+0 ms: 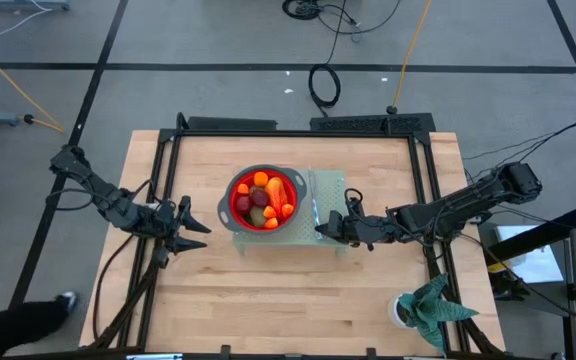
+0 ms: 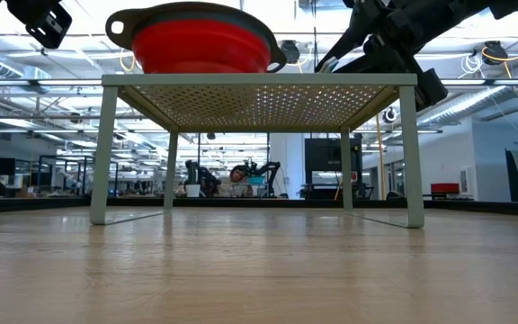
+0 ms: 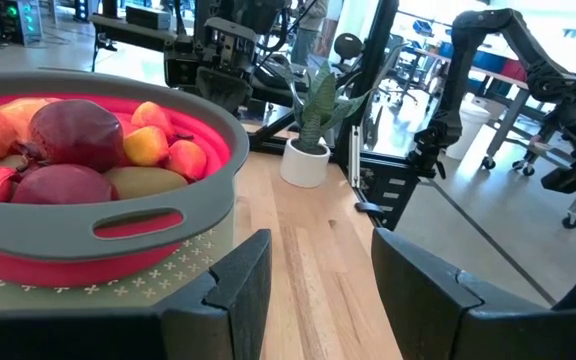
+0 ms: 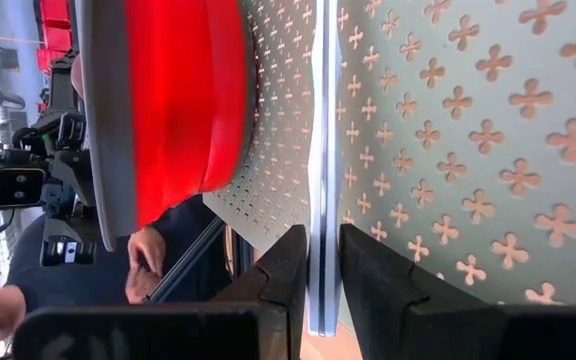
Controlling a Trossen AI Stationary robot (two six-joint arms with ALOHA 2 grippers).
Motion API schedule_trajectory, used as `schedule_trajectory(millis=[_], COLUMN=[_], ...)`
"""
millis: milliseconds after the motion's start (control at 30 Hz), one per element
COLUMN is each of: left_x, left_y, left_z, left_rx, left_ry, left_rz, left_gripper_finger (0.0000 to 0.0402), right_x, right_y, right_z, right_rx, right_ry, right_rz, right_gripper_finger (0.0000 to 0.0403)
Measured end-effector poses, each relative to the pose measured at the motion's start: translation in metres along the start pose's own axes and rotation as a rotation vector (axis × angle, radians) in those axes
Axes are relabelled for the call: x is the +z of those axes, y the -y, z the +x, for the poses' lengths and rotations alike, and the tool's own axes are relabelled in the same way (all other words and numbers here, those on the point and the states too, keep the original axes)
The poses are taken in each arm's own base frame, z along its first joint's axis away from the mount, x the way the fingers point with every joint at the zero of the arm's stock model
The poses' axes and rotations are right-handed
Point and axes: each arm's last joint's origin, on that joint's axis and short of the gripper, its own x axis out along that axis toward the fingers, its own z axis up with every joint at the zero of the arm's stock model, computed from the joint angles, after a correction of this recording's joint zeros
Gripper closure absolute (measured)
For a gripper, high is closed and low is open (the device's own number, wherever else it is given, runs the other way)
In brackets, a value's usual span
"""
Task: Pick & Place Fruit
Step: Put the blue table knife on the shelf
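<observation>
Overhead: straight down on whole table (image 1: 298,300). Low: level at tabletop, under perforated stand (image 2: 259,94). Wrists: close on stand; red colander (image 3: 98,215) shared by all.

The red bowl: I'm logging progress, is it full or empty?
Full: the red bowl on the perforated stand holds the fruit heaped to its rim.

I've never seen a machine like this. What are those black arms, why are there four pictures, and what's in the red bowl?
They are two robot arms at a wooden table. One picture looks down from above, one looks across at table height, and two come from cameras on the wrists. The red bowl sits on a small perforated stand and holds toy fruit. A pair of silver tongs lies on the stand; the right gripper has its fingers around it. The left gripper waits open beside the bowl. A potted plant stands in a corner.
</observation>
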Motion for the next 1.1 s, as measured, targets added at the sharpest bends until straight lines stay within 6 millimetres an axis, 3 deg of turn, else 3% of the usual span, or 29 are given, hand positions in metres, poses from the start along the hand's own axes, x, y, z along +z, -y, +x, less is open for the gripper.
schedule_trajectory(millis=[1100], left_x=[-0.0001], left_y=[0.0000], left_z=[0.0000], left_rx=[0.001], left_ry=[-0.001], left_rz=[-0.010], left_gripper_finger=[0.0229], right_x=[-0.0001], right_y=[-0.0002], right_z=[0.0001], right_rx=[0.001], right_ry=[-0.001], right_rz=[0.024], right_gripper_finger=[0.0346])
